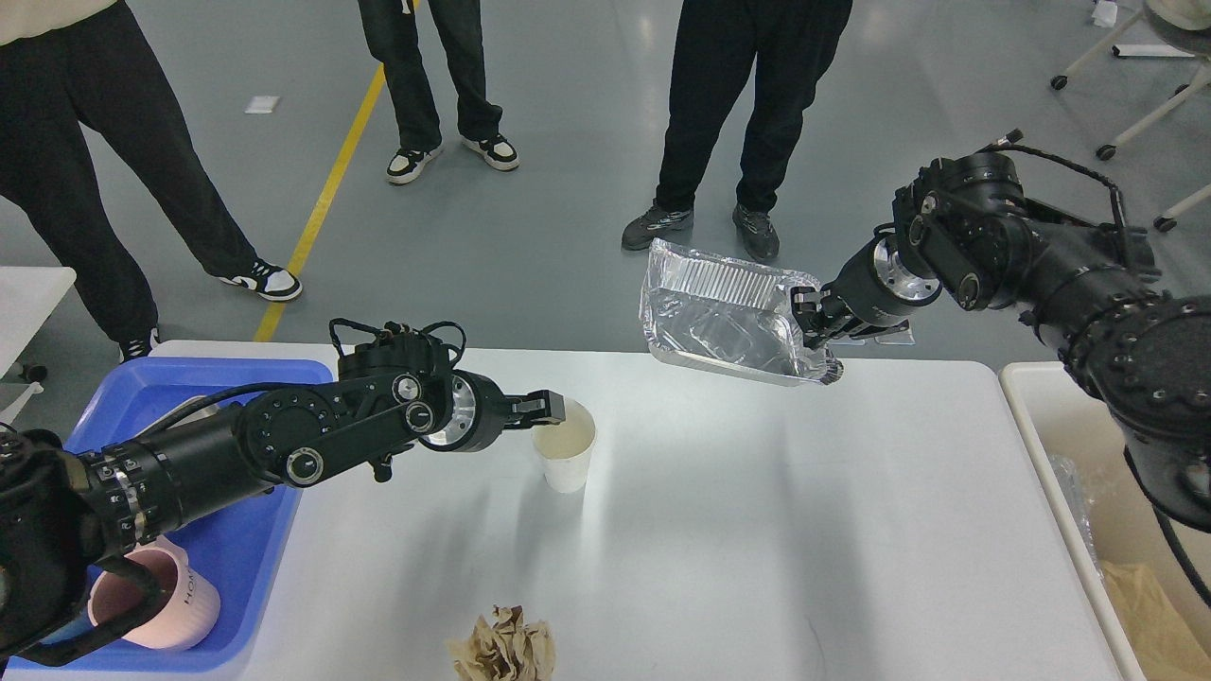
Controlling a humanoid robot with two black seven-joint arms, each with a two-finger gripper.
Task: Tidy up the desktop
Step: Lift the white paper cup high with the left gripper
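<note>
Desktop: the desktop (pixel 757 530) fills the lower middle of the frame, white and smooth. It is the surface I clear, not something I lift.
Left gripper: my left gripper (pixel 553 409) sits left of centre at the near rim of the paper cup (pixel 566 456). Jaws look pinched on the rim, though the contact is small and dark.
Right gripper: my right gripper (pixel 816 326) in the upper right centre has its jaws clamped on the edge of the foil tray (pixel 728 317), which hangs tilted above the table's far edge.
Foil tray handling: I judge it very light, thin and easily dented. The rolled rim is the stiffest place to hold.
Paper cup handling: light, soft-walled, it crushes if squeezed hard. Grip at the rim or mid-wall, keeping it upright.
Crumpled paper: a brown wad (pixel 503 648) lies at bottom centre, soft and springy. Pinch it through the middle.
Blue tray: the blue tray (pixel 236 558) at lower left holds a pink mug (pixel 166 605).
Beige bin: the beige bin (pixel 1069 454) stands at the right edge.
</note>
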